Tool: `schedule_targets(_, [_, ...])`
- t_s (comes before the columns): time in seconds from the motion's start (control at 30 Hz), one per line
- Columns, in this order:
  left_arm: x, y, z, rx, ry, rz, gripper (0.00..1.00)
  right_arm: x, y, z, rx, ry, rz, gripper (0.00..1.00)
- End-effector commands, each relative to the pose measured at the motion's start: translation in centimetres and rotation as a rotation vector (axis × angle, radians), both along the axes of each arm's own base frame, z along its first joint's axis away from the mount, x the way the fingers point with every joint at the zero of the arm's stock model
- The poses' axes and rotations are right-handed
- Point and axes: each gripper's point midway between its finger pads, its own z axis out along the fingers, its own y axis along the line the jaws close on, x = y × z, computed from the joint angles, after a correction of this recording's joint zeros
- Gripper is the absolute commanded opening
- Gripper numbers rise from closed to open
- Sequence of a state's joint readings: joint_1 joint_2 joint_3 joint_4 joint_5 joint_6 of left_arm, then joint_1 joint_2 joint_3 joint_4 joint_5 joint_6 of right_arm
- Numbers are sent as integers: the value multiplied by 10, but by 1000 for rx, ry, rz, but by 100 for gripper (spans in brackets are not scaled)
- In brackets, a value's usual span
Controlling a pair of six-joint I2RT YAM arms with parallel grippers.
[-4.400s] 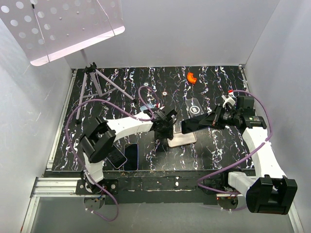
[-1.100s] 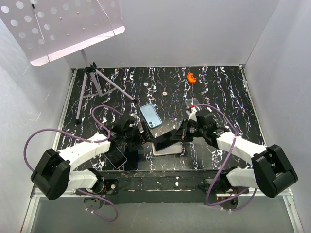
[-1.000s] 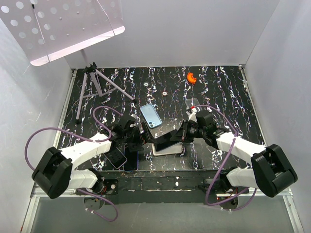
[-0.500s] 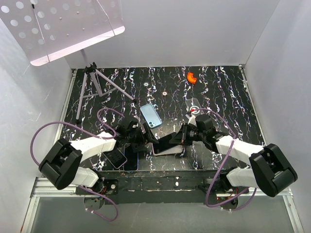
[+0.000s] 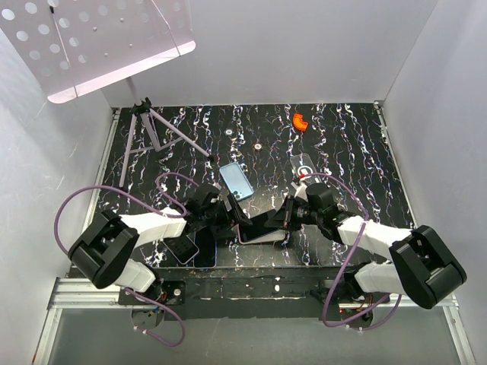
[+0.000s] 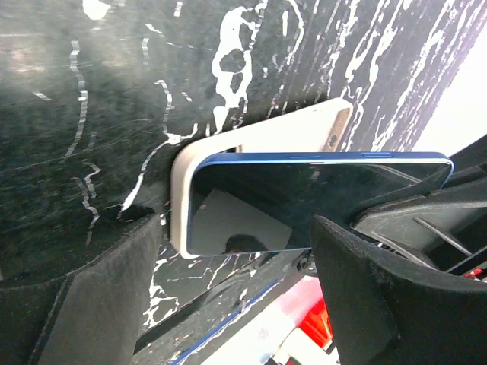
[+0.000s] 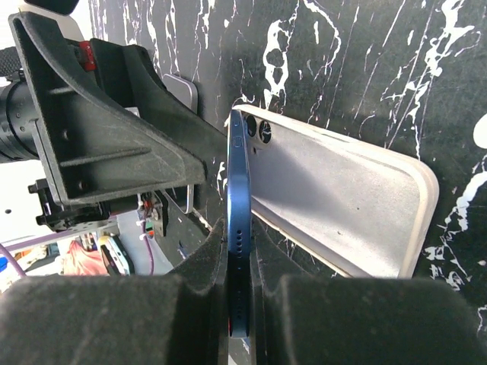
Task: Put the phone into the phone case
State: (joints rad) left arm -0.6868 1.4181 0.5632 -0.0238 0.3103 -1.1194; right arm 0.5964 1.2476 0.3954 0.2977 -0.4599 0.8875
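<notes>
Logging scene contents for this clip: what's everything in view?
blue phone: one, blue, on edge over case, in right pincer
phone case: one, cream, table centre
second phone: one, light blue, behind case
silver-rimmed slab: one, black, near edge
dark slab: one, black, beside it
clear item: one, transparent, right of centre
orange piece: one, orange, at table back
tripod: one, grey, far left
perforated panel: one, white, overhead left
left pincer: one, black, open at case end
right pincer: one, black, shut on blue phone

No readable text, brand, label or number on the phone, the phone case or elsewhere
</notes>
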Motion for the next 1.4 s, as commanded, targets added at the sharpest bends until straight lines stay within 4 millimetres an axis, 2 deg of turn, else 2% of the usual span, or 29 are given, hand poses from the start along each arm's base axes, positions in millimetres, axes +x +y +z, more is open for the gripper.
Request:
schedule_targets(0.0, [-1,-13,-1,-22,-21,-29,78,-4,-3,-22,-52,38,-15,1])
schedule_targets(0.13, [-1,-20,-3,-9,-27,-39,77,-6,-5,-35,-86,78,-37,1])
schedule_targets(0.33, [1,-18,-4,21,-35,-32,75,-7,-10,-46,-136,96,-48,1])
schedule_targets(0.43, [0,-6,-4,99,-43,-38,78,-9,-13,-50,-161,96,-50,1])
schedule_targets(0.53, [5,6,6,177,-95,-39,82,-9,-16,-52,-180,95,-61,1])
schedule_targets(0.67, [9,18,20,238,-156,-42,81,-9,-18,-55,-192,97,-70,1])
schedule_targets(0.73, [10,18,25,235,-167,-38,78,-9,-19,-57,-197,104,-74,1])
schedule_targets(0.9, [3,-3,22,222,-156,-84,62,-11,-21,-63,-217,131,-80,1])
schedule_targets(1.07, [-5,-23,12,187,-125,-112,49,-13,-29,-72,-276,157,-114,15])
schedule_targets(1.27, [-12,-16,-7,214,-75,-89,35,-18,-36,-79,-332,187,-118,26])
schedule_targets(1.3, [-14,-15,-9,219,-67,-82,30,-18,-36,-81,-338,193,-117,29])
schedule_targets(1.37, [-17,-9,-15,242,-40,-70,28,-19,-37,-83,-358,203,-107,37])
